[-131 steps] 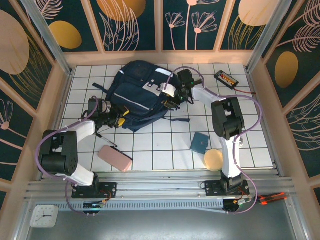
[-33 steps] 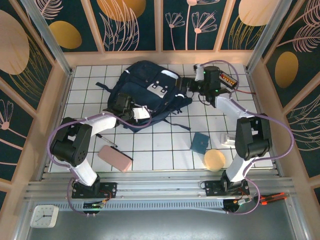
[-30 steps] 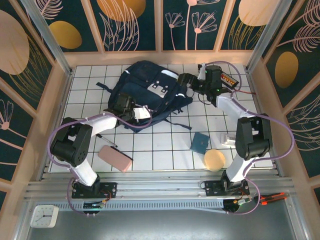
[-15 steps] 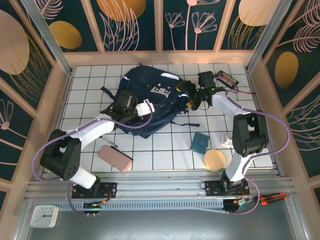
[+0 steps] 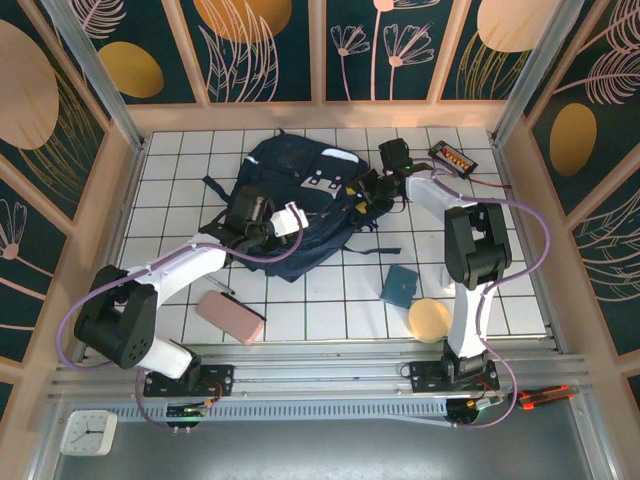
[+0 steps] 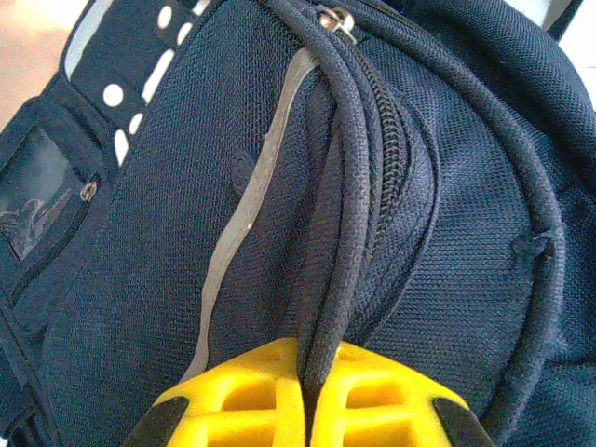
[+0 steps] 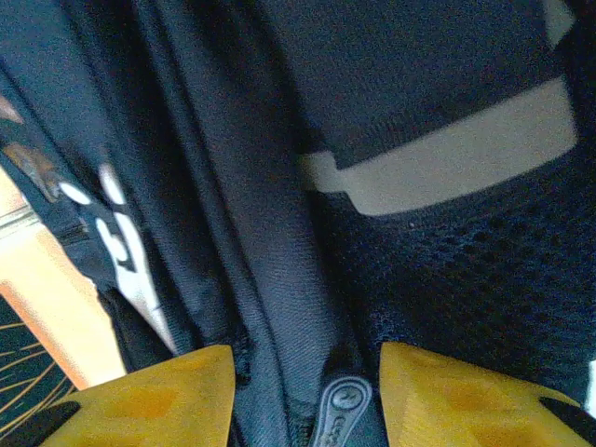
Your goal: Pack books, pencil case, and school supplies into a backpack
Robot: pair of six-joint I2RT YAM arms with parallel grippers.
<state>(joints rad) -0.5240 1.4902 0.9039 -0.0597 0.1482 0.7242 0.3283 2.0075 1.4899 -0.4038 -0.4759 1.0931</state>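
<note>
The navy backpack point(image 5: 300, 185) lies at the back middle of the tiled table. My left gripper point(image 5: 272, 230) sits on its near side, and its yellow fingers point(image 6: 242, 396) are shut on a raised fold of backpack fabric point(image 6: 321, 307) beside a zip. My right gripper point(image 5: 370, 195) is at the bag's right edge. It is open, its fingertips point(image 7: 447, 391) either side of a zip seam, with a grey zip pull point(image 7: 340, 410) between them. The pink pencil case point(image 5: 230, 317), black pen point(image 5: 212, 280) and teal pad point(image 5: 400, 285) lie on the table. The books are out of view.
A round tan disc point(image 5: 428, 320) lies near the front right, by the teal pad. A black device with orange buttons point(image 5: 452, 155) sits at the back right with its cable. Wooden walls enclose the table on three sides.
The right gripper has come in from the back right onto the backpack's right edge and its jaws have narrowed. The left gripper has shut, and the bag has shifted and turned slightly.
</note>
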